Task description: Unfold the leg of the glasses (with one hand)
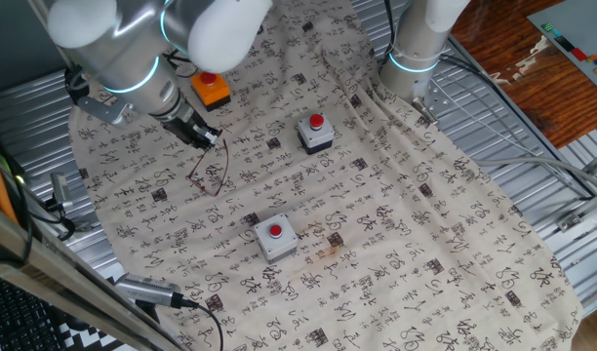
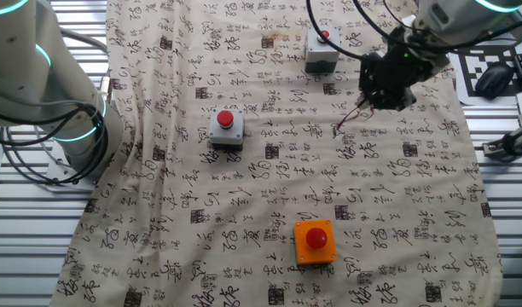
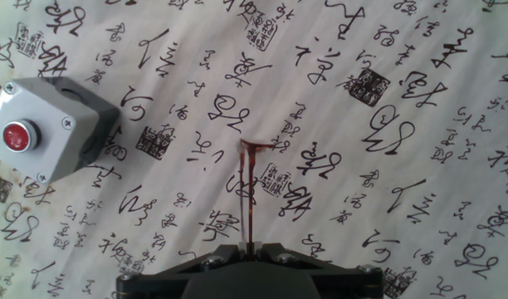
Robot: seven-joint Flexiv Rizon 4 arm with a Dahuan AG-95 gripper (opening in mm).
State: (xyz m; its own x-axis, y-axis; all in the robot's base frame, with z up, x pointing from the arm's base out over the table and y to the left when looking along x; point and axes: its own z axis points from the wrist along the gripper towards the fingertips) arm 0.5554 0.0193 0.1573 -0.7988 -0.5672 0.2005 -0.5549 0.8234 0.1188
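Three button boxes sit on the printed cloth (image 1: pixel 396 224): two grey boxes (image 1: pixel 315 134) (image 1: pixel 275 237) with open cloth between them, and an orange box (image 1: pixel 211 89) near the arm. The gripper (image 1: pixel 203 135) is clamped on a leg of the glasses (image 1: pixel 210 173), which hang clear of the boxes. Ribbed metal bench (image 1: pixel 533 185) shows beyond the cloth's edges.

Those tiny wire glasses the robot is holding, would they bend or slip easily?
Probably. The glasses look hair-thin, so likely light and easily bent. The gripper pinches just one slim leg, so they may swivel or slip. On the wrinkled cloth they would likely snag, not slide.
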